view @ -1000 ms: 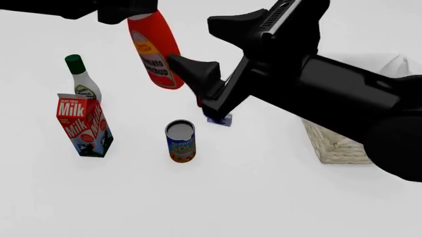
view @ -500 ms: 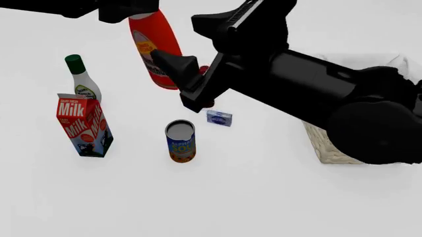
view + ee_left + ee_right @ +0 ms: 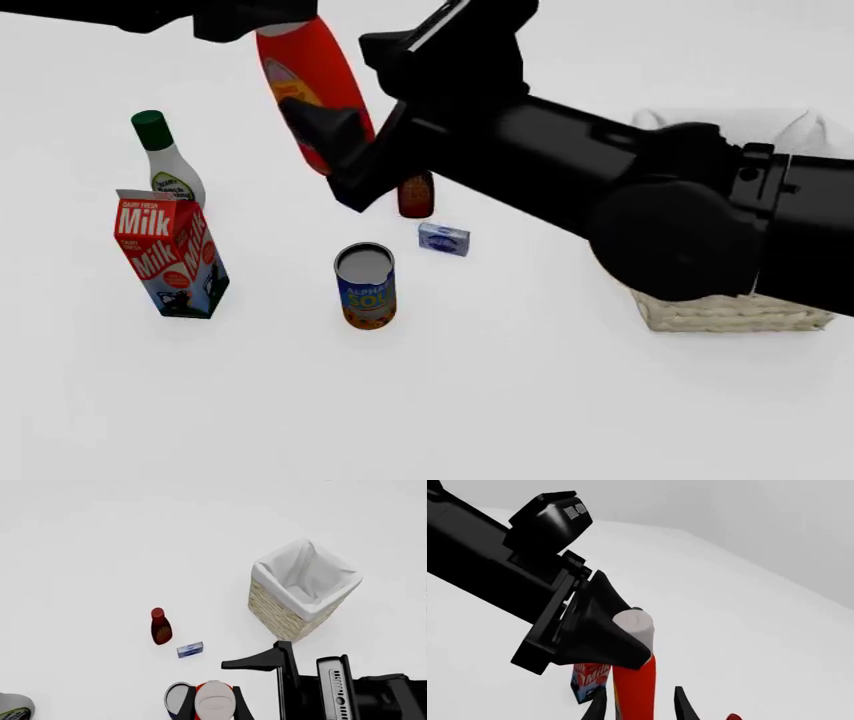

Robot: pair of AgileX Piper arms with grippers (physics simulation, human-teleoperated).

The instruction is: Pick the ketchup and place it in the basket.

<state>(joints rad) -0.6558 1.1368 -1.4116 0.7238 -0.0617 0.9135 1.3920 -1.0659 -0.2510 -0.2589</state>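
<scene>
This looks like a hand-off step. The ketchup is up in the air over the table's left side, well apart from the basket. The left claw is clamped on its white cap & holds it from above, a bit tilted. The right claw is apart, w/ one finger each side of the red body, not squeezing yet. The right arm reaches far across to the left. Next, I think, the right claw must close on the body, the left must let go, then it goes to the basket
</scene>
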